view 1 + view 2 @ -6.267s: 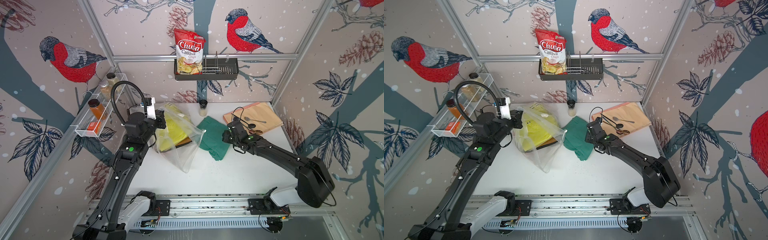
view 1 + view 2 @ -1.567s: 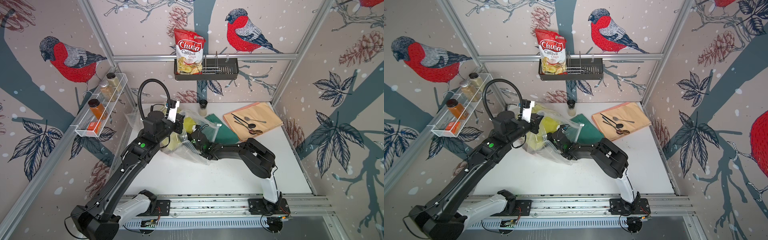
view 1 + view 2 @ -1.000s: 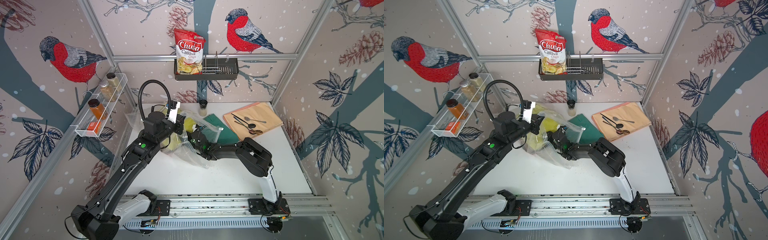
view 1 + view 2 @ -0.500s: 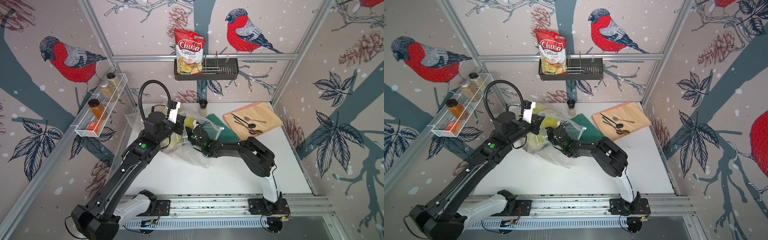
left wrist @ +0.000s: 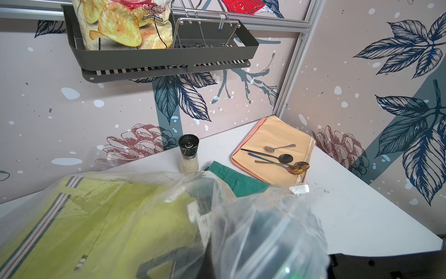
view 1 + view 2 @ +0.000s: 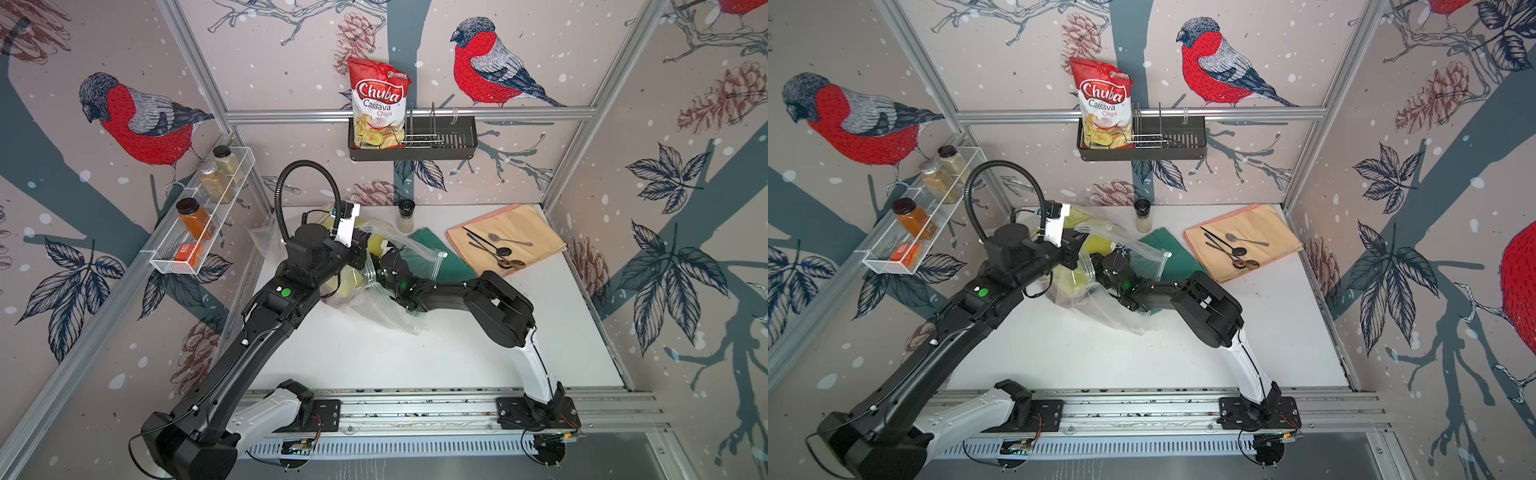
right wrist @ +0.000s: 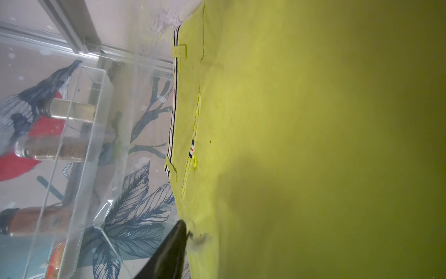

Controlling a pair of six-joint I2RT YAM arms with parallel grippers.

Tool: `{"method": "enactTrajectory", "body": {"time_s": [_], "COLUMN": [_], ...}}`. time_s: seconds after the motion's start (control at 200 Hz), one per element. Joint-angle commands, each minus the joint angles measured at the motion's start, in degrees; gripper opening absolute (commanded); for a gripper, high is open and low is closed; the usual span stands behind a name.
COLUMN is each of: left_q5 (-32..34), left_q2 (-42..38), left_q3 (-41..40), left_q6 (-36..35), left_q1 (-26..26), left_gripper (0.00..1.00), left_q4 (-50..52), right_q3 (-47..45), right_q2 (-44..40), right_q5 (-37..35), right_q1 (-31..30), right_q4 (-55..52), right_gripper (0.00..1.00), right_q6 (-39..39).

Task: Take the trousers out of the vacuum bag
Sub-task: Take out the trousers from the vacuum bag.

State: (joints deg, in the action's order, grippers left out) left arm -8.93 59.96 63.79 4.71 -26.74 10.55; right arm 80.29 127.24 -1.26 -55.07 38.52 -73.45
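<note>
As your left gripper (image 6: 360, 254) pinches the upper lip of the bag (image 6: 386, 309) at the far left of the table (image 6: 478, 357), the mouth gapes rightward. Your right gripper (image 6: 382, 257) is inside, one finger (image 7: 169, 248) against the yellow trousers (image 7: 313, 145) lying in the bag. You can't tell whether its jaws are open or closed. The green trousers (image 6: 441, 259) lie outside, just right, partly under the plastic.

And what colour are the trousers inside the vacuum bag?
The trousers are yellow-green with a striped waistband; best in the right wrist view.
</note>
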Motion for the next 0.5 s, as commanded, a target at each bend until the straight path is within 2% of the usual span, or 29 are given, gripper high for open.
{"method": "enactTrajectory", "body": {"time_s": [0.0,0.495], "left_q5": [-1.08,-1.56], "left_q2": [-0.37,-1.25], "left_q3": [0.64,-0.02], "left_q6": [0.12,0.12], "left_q1": [-0.15,-0.14], "left_gripper": [0.00,0.00], "left_q4": [-3.61,-3.18], "right_q3": [1.24,5.21], "right_q2": [0.90,3.86], "right_q5": [0.38,-0.05], "right_q1": [0.14,1.18], "right_q4": [2.61,1.78], "right_gripper": [0.54,0.52], "right_q6": [0.28,3.72]}}
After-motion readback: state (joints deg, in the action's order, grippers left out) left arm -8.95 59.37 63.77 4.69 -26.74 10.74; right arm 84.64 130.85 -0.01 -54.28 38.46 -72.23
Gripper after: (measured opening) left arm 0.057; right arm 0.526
